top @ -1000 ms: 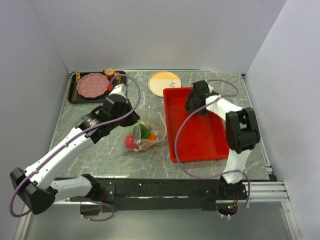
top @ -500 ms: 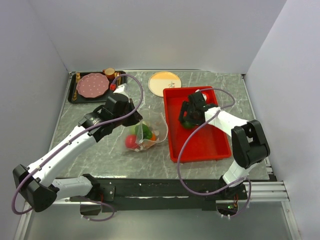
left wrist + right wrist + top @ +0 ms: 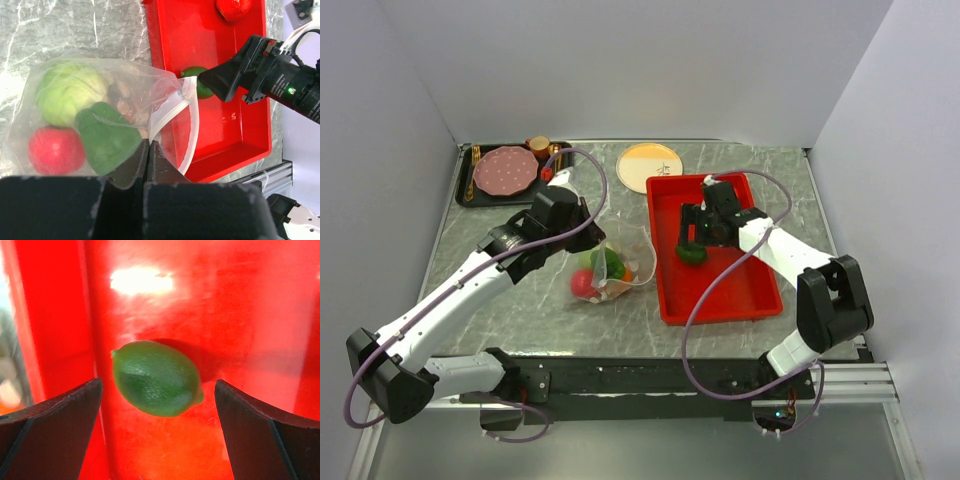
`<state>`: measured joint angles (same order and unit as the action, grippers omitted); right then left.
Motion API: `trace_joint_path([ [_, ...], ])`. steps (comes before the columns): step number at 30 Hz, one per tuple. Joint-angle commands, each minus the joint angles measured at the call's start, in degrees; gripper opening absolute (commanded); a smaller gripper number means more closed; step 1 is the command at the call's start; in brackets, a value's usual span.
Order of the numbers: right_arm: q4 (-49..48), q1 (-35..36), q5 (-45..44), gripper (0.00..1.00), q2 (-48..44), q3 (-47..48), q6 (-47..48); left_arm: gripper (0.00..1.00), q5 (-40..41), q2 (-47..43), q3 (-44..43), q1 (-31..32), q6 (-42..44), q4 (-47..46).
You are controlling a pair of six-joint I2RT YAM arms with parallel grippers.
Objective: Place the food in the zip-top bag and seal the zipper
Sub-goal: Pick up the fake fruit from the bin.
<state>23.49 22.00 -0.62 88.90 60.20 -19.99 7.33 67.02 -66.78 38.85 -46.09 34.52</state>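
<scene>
On the marble table point(image 3: 520, 300) the biggest thing is the red tray point(image 3: 730, 290), off to the right. Just left of it, touching its wall, lies the bag point(image 3: 100, 100). It's already got food in it: a pale green cabbage-looking ball point(image 3: 70, 92), a dark green piece point(image 3: 107, 140) and a red one point(image 3: 55, 150), plus some orange bits I can't make out. Two pieces haven't made it in yet, a lime point(image 3: 692, 254) near the tray's left wall and a tomato point(image 3: 232, 7) at the far end.

The step looks like grabbing that lime. The right claw point(image 3: 157, 390) is spread as wide as it goes, holding nothing, with one finger on each side of the lime and hanging above it. My take: drop straight down until the pads are level with the lime's fat middle, then close gently. It's round and the tray floor is slick, so an off-centre squeeze could squirt it away. The left finger also sits close to the tray wall, so watch for a snag.

The right arm reaches out over the tray with its wrist pointing down. The left arm stretches diagonally across the table. The left claw point(image 3: 148, 145) is pinched tight on the bag's mouth edge by the zipper point(image 3: 172, 112), which holds the mouth open toward the tray.
</scene>
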Motion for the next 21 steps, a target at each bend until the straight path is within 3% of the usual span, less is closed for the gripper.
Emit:
trace_joint_path([
  [1, 1.46, 0.41, 5.99, 1.0, 2.58, 3.07, 6.63, 0.01, -0.04, -0.75, -0.8, -0.09, 1.0, -1.39],
  [12, 0.33, 1.64, 6.87, 1.0, 2.68, -1.84, 6.19, 0.01, 0.14, -1.11, 0.25, -0.09, 0.82, -1.91],
  [21, 0.6, 2.96, 6.16, 0.91, 2.33, -4.47, 4.61, 0.01, 0.58, -1.63, 1.22, -0.09, 0.47, -2.27],
])
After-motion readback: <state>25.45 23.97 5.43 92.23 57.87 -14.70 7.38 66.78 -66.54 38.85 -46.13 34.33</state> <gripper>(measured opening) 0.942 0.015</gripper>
